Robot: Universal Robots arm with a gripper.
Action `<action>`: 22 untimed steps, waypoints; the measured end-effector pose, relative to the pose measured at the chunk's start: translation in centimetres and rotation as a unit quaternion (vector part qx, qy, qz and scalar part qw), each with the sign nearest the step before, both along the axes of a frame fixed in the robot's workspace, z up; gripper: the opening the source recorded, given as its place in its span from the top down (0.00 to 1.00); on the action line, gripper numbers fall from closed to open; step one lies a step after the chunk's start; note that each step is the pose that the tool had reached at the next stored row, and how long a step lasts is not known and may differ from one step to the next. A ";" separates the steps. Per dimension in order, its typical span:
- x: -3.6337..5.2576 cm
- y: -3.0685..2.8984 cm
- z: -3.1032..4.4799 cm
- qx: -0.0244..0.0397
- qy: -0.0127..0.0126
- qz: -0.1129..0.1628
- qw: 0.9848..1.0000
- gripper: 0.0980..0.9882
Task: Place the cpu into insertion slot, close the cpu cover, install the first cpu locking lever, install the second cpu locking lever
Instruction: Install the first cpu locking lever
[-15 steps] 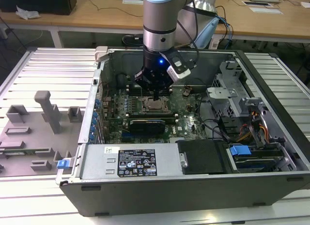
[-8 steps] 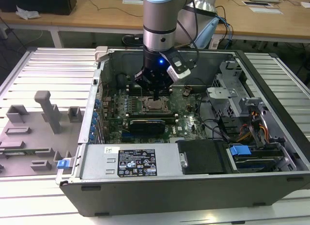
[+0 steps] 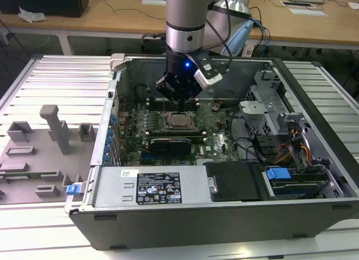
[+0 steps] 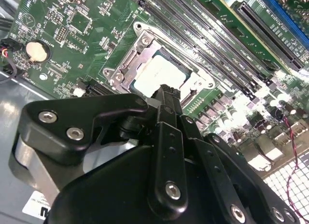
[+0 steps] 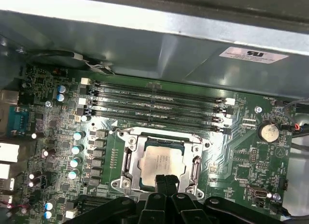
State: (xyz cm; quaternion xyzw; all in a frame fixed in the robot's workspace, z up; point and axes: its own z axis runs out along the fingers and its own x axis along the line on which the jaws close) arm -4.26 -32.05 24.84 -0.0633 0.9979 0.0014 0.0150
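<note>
The cpu (image 5: 161,162) lies flat in the socket, its pale metal face (image 4: 158,73) showing through the window of the cpu cover (image 5: 131,155). The silver cover frame (image 4: 141,46) lies down flat around the chip. In the exterior view the socket with the cpu (image 3: 180,121) sits mid-motherboard, and my gripper (image 3: 178,103) hangs just above its far edge. My black fingertips (image 5: 161,181) are pressed together over the chip's edge, with nothing between them. A thin wire lever (image 5: 159,133) stands upright at the socket's left side in the exterior view.
Memory slots (image 5: 154,105) run beside the socket. A black card (image 3: 171,143) stands nearer the case front, with the power supply (image 3: 157,187) below it. Drive cages and cables (image 3: 280,142) sit at the exterior view's right. A grey fixture plate (image 3: 39,153) lies at the left.
</note>
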 end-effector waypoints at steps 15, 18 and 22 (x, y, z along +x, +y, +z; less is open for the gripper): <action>-4.51 0.00 0.01 0.000 -0.004 0.000 1.000 0.99; -5.24 0.00 0.01 0.005 -0.005 0.000 1.000 0.99; -5.83 0.00 0.01 0.046 -0.009 0.000 0.999 0.99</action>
